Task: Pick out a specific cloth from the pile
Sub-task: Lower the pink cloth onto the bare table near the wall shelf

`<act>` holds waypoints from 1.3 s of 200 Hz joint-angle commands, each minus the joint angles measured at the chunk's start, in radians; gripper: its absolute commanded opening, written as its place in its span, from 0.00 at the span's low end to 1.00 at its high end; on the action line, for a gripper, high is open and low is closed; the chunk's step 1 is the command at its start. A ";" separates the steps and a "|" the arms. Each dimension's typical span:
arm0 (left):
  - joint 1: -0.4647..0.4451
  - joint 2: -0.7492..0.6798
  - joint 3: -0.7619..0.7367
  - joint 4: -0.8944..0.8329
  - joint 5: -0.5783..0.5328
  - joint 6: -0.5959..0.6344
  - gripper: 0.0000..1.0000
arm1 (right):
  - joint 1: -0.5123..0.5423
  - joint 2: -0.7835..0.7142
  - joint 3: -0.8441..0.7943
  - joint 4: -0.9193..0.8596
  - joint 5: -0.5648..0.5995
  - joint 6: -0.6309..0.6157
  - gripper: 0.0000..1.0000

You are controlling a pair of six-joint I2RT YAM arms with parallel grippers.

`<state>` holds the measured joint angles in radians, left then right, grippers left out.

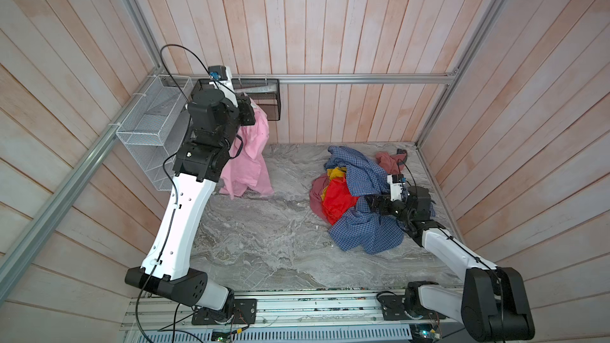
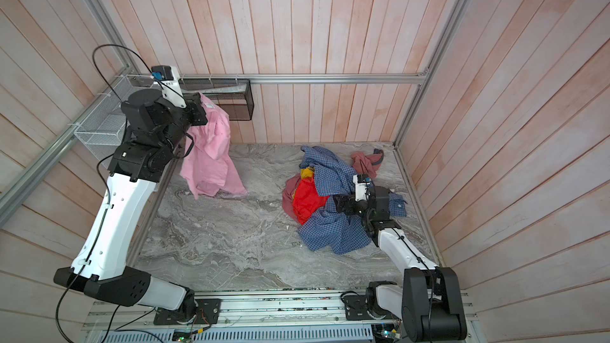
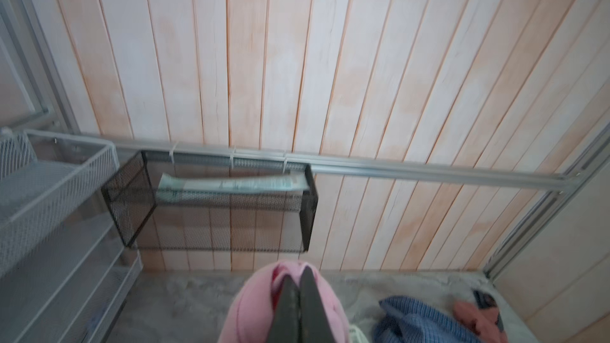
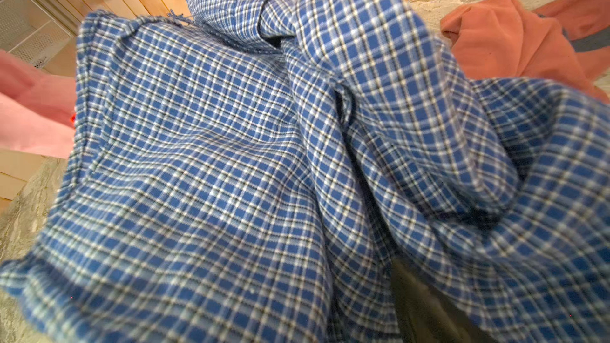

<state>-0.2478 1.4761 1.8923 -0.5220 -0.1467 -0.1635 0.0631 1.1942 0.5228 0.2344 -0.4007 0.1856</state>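
The cloth (image 1: pixel 251 156), a light pink garment, hangs from the left gripper (image 3: pixel 298 287) at about ten o'clock of the marble table (image 1: pixel 264 245) in both top views. Its upper part is raised beside the black mesh basket (image 1: pixel 269 100) on the back rail; its lower hem trails down to the table surface or very near it. A small white label (image 2: pixel 209 105) shows near the top of the garment in a top view. In the left wrist view the two dark jaws stand pressed together with pink fabric bunched around and between them: clamped on the cloth.

The pile (image 1: pixel 356 199) lies at about three o'clock of the table, well apart from the cloth. It comprises a large blue checked shirt (image 1: pixel 363 235), a bright red piece (image 1: pixel 336 199), a yellow piece (image 1: pixel 336 173) and a dusty-rose piece (image 1: pixel 317 193) at its nine o'clock edge. A further dusty-rose garment (image 1: pixel 391 161) lies at one o'clock of the pile, near the back corner.

The right gripper (image 1: pixel 371 204) sits low on the pile, against the blue checked shirt. The right wrist view is filled with checked fabric (image 4: pixel 231 160); only a dark blurred part shows at its edge. These jaws are apart.

A white wire basket (image 1: pixel 148 127) is fixed to the left rail.
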 commanded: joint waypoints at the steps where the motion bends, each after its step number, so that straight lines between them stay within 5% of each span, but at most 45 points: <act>1: 0.072 -0.067 -0.144 0.090 0.087 -0.097 0.00 | -0.002 -0.020 0.022 -0.032 0.016 -0.017 0.94; 55: 0.110 -0.073 -0.388 0.094 0.110 -0.132 0.00 | -0.003 -0.038 0.023 -0.048 0.020 -0.025 0.94; 92: 0.132 -0.053 -0.464 0.110 -0.011 -0.144 0.00 | -0.002 -0.051 0.027 -0.061 0.018 -0.024 0.94; 202: 0.103 0.278 -0.394 0.045 0.103 -0.097 0.00 | -0.002 -0.071 0.048 -0.119 0.039 -0.033 0.94; 260: 0.016 0.524 -0.192 -0.015 0.094 -0.074 0.05 | 0.000 -0.062 0.076 -0.147 0.043 -0.035 0.94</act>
<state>-0.2024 1.9106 1.6157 -0.4999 -0.0635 -0.2607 0.0631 1.1358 0.5621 0.1139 -0.3767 0.1604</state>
